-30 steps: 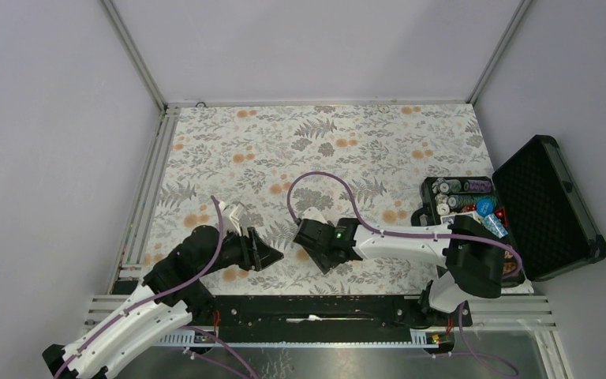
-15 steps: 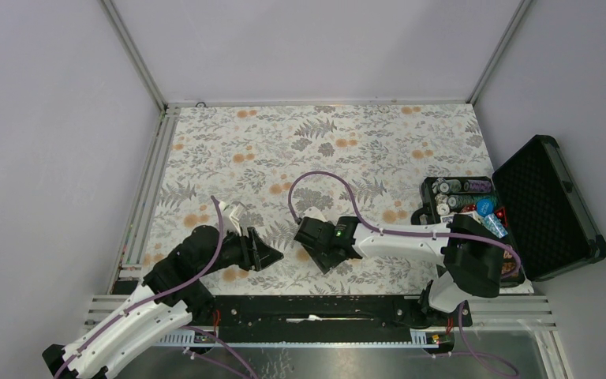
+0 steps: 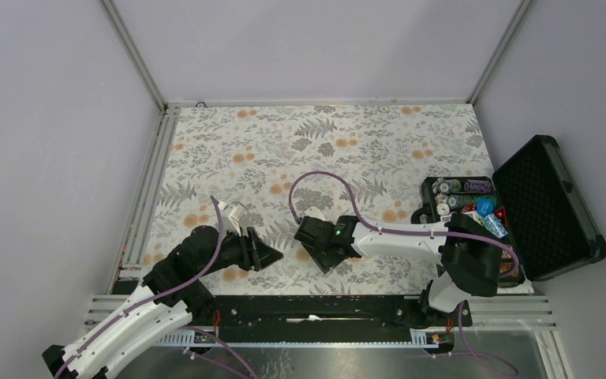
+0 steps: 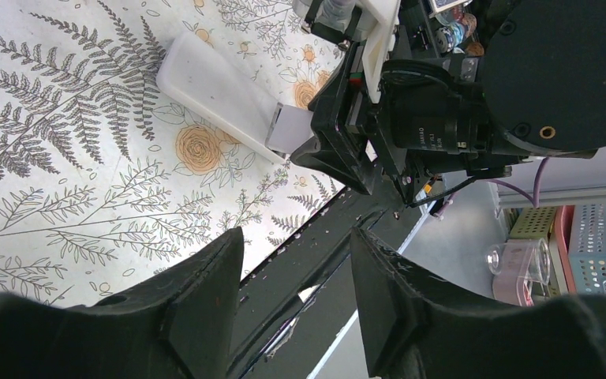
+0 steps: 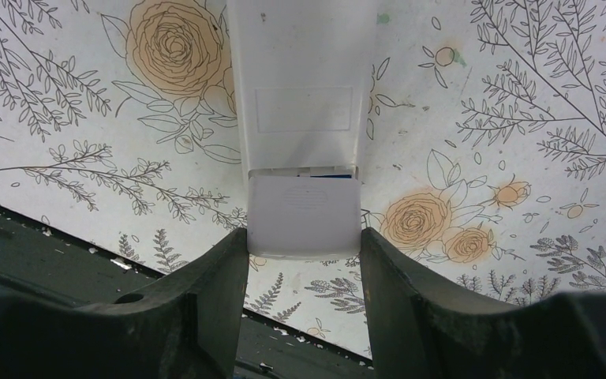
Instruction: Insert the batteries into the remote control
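- White plastic oblong remote control (image 5: 300, 87): plain white back, with a bright blue strip (image 5: 327, 175) at the cover seam.
- Printed table covering (image 3: 323, 142): off-white ground with grey fern and leaf sprigs and orange roses.
- Hard carrying case (image 3: 548, 205): black shell and black dimpled foam lining.
- Round stacks (image 3: 461, 187) inside the case: green, grey and purple, with blue and red pieces beside them.
- Arm cables (image 3: 323, 178): purple.
- Left gripper (image 4: 296, 237) and right gripper (image 5: 304, 237): matte black.
- Arm links (image 3: 402, 237): white with black joints.

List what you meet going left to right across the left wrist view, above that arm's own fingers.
remote control → right gripper → clear plastic tub → blue basket
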Controlling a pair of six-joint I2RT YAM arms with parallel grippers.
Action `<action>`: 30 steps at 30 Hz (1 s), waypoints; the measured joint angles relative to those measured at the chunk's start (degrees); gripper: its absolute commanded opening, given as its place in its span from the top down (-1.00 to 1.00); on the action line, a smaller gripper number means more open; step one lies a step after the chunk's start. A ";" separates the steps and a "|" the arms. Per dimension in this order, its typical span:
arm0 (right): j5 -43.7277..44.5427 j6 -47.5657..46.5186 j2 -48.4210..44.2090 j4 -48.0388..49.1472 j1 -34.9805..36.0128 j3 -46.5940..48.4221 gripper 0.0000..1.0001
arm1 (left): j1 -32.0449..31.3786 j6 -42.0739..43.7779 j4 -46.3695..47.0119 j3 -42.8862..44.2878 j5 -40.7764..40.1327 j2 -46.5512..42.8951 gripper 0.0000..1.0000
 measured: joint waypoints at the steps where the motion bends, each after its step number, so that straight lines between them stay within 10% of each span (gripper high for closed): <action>1: -0.02 0.00 0.00 0.00 -0.07 0.00 0.81 | 0.00 0.00 0.00 0.00 0.00 -0.11 -0.07; 30: -1.62 0.07 1.49 1.42 -1.51 0.00 0.63 | 0.00 0.00 0.04 0.00 0.17 -0.13 -0.06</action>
